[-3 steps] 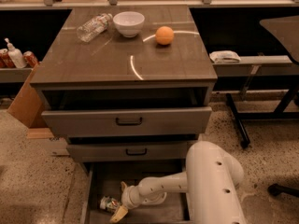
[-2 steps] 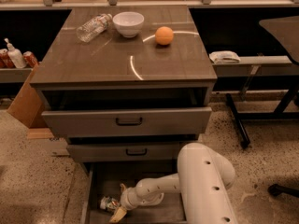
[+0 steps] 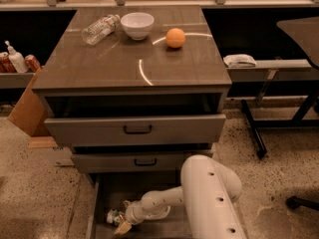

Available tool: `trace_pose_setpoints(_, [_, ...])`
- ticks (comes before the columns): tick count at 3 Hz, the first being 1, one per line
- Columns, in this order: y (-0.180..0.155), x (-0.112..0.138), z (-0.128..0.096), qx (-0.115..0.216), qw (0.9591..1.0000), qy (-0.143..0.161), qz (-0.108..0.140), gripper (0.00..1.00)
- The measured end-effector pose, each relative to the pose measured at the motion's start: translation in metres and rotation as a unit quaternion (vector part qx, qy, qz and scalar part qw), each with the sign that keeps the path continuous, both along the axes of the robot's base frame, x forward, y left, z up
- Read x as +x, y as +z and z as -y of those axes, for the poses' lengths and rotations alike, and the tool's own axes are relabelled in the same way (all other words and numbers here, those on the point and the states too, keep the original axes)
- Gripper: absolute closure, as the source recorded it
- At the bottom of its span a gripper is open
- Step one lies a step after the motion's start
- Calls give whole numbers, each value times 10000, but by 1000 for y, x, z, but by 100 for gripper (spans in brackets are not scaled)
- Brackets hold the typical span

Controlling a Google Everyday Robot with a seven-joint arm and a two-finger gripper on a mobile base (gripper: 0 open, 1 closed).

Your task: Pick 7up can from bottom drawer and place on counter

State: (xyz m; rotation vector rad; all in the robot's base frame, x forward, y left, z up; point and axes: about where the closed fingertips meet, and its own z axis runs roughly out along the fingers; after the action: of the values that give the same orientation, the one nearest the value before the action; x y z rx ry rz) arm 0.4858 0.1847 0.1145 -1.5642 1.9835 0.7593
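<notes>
Down in the bottom drawer (image 3: pixel 107 190), beneath the glossy counter (image 3: pixel 99 63), the jaws meet the 7up can (image 3: pixel 113 216), grip unclear.

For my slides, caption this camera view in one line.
Robot arm reaches into the open bottom drawer, end effector at the soda can; bottle, bowl and orange sit on the counter.

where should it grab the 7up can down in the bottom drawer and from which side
Probably across the round middle of the 7up can, coming from above and from the right of the view. It sits on the floor of the bottom drawer, close to the left wall, so that side looks cramped. The gripper is right beside it, reaching in from the right.
</notes>
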Motion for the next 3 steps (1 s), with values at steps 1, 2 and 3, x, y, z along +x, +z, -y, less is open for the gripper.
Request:
trace_pose_setpoints(1, [1, -2, -5, 33, 10000, 38, 0, 48])
trace_pose_setpoints(2, [10, -4, -4, 105, 9999, 43, 40, 73])
trace_pose_setpoints(3, [43, -13, -5, 429, 9983, 347, 205, 95])
